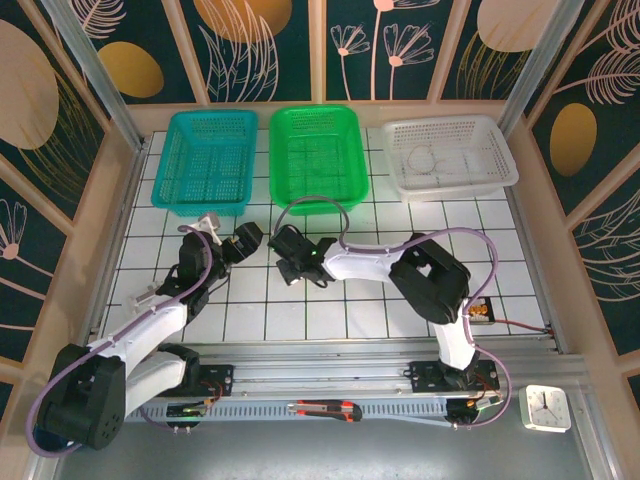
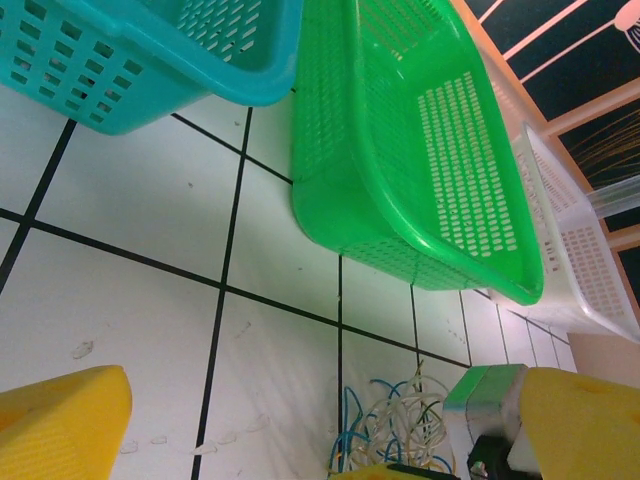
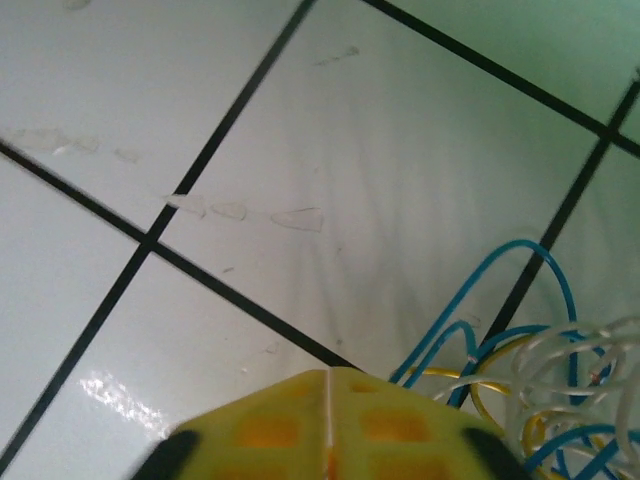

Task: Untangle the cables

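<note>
Curling cables [image 3: 556, 372] lie just beside the closed right fingers [image 3: 400, 432].

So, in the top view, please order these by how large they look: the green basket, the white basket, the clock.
1. green basket and white basket: they look about alike, so no ranking.
2. clock: clearly smallest.

Two white arms [image 1: 360, 262] with black joints [image 1: 430, 280], thick purple cords [image 1: 315, 199], yellow gridded pincer fingers [image 2: 60, 420]

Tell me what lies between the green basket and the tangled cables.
Nothing but bare, white, black-gridded tabletop lies between the green basket and the cables; the left wrist view shows that stretch.
</note>
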`<state>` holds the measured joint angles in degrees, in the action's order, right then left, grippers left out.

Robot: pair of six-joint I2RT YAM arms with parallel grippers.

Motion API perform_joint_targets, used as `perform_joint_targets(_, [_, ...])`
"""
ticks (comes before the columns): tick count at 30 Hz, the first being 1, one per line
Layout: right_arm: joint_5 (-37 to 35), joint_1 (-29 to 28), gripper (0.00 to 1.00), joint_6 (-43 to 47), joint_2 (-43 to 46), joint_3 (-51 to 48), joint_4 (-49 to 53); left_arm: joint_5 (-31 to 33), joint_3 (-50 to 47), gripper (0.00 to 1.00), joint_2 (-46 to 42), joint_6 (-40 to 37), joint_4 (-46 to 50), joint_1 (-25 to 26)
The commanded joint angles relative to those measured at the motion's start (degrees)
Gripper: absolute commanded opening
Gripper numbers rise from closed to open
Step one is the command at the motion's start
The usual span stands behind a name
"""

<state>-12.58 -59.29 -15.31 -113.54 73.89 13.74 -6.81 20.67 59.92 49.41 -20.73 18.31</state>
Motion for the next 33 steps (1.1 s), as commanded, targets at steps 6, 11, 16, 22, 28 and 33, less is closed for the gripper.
perform_joint_targets(6, [5.61, 1.51, 0.0, -2.71, 10.84, -1.05, -1.92, 0.04, -0.1, 0.99, -0.37, -0.77, -0.2, -0.37])
perform_joint_targets(11, [13.25, 5.34, 0.0, -6.42, 18.24, -4.37, -5.73, -1.29, -0.32, 0.99, -0.51, -2.39, -0.82, -0.36])
perform_joint_targets(16, [23.25, 11.22, 0.0, -12.12, 23.26, -9.6, -12.89, -5.41, -0.46, 0.99, -0.51, -5.52, -2.64, -0.32])
perform_joint_targets(22, [28.76, 14.92, 0.0, -16.22, 25.5, -13.49, -18.0, -14.05, -0.15, 0.99, 1.2, -7.72, -6.89, -0.12])
perform_joint_targets(28, [29.45, 15.52, 0.0, -18.69, 26.94, -14.86, -20.23, -13.03, 0.52, 0.99, 4.38, -11.52, -8.92, 6.66])
perform_joint_targets(33, [29.1, 15.68, 0.0, -19.99, 28.16, -15.65, -20.81, -9.18, 2.27, 0.99, 9.72, -14.87, -10.53, 12.57])
